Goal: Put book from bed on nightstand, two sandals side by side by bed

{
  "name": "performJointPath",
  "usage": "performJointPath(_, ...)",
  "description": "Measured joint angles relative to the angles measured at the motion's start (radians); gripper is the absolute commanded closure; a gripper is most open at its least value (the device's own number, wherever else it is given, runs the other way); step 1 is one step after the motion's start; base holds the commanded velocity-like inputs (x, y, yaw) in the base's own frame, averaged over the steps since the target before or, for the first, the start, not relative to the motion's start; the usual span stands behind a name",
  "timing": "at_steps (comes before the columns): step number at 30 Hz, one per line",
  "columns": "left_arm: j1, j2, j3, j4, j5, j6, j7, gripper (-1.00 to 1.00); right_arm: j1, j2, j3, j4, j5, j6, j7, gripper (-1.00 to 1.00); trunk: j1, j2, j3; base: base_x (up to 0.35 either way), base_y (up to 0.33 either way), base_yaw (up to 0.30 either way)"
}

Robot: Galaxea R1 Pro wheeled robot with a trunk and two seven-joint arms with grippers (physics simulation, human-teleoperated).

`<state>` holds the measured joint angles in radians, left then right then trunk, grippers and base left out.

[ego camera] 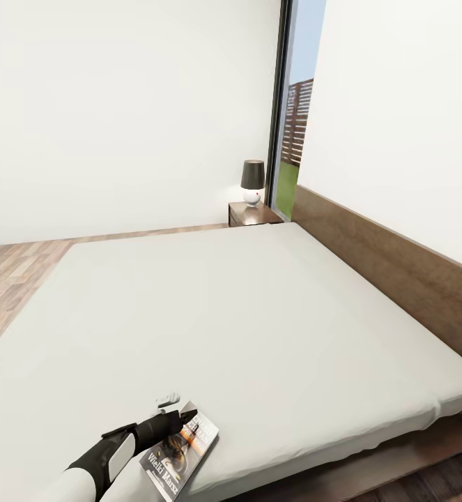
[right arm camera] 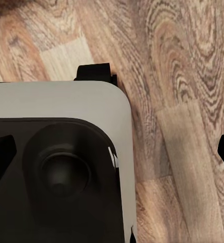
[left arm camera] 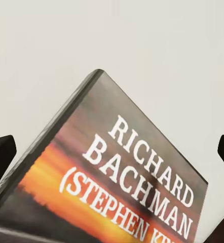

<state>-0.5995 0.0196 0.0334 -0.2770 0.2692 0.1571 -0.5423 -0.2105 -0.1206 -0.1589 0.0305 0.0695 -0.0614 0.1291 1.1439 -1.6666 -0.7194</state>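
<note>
The book (ego camera: 182, 450), a dark paperback with an orange band and white lettering, lies on the light-grey mattress of the bed (ego camera: 244, 307) near its front edge. My left gripper (ego camera: 182, 417) hovers low over the book's far end, open. In the left wrist view the book (left arm camera: 127, 177) lies between the widely spread fingertips (left arm camera: 1, 154). The nightstand (ego camera: 253, 213) stands beyond the bed's far corner. My right gripper (right arm camera: 114, 152) hangs open over the wood floor, holding nothing. The sandals are out of view.
A dark-shaded lamp (ego camera: 252, 181) stands on the nightstand beside the tall window (ego camera: 297, 118). The brown headboard (ego camera: 398, 272) runs along the bed's right side. Plank floor (ego camera: 14, 272) lies left of the bed. My own base (right arm camera: 56, 152) sits under the right gripper.
</note>
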Motion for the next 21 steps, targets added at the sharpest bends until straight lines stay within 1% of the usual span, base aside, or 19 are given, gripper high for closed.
performJointPath(17,0.000,0.000,0.000,0.000,0.000,0.000,0.000,-1.00,0.000,0.000,0.000,0.000,0.000,0.000,0.000,-1.00,0.000,0.000,0.000,0.000,0.000,-0.001)
performJointPath(21,0.000,0.000,0.000,0.000,0.000,0.000,0.000,-1.00,0.000,0.000,0.000,0.000,0.000,0.000,0.000,-1.00,0.000,0.000,0.000,0.000,0.000,-0.050)
